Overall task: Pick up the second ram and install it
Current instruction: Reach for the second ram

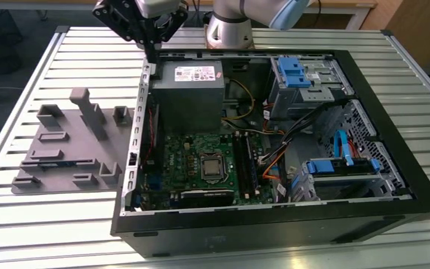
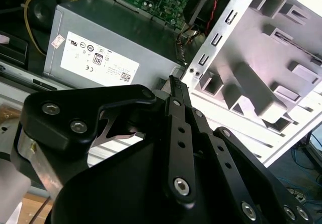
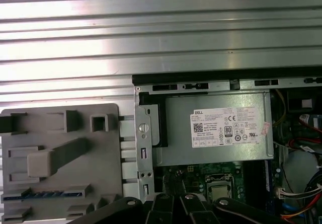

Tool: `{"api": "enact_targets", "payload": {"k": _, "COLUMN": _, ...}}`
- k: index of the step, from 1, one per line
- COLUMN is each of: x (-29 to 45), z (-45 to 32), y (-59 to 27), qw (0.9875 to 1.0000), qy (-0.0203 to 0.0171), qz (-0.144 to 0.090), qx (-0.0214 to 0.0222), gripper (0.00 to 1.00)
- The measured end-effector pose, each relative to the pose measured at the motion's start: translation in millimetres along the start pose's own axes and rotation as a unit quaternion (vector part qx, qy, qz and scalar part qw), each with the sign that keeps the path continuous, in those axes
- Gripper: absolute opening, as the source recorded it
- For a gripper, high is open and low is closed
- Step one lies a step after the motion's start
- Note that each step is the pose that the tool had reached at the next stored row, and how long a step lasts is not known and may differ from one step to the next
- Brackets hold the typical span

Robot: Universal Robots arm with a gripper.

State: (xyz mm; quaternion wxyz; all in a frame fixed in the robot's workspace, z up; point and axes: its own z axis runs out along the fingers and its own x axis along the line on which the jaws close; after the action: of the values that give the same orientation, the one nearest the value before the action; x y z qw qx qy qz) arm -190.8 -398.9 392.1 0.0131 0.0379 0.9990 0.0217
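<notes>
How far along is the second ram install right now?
Done: nothing visible yet. The second ram lies in the gray holder beside the computer case. In hand: nothing; the hand hovers shut and empty over the case edge by the power supply. Left: picking it up and seating it.

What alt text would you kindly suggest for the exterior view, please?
The arm's tool hangs over the far corner of an open computer case, beside its power supply. On the exterior view's left, a grey holder carries the second ram.
</notes>
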Motion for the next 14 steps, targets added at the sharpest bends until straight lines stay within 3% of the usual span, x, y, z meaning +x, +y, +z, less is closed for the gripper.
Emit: {"api": "enact_targets", "payload": {"k": 14, "x": 6.8, "z": 0.0, "y": -0.5, "qw": 1.0, "qy": 0.0, "qz": 0.0, "qx": 0.0, "gripper": 0.11}}
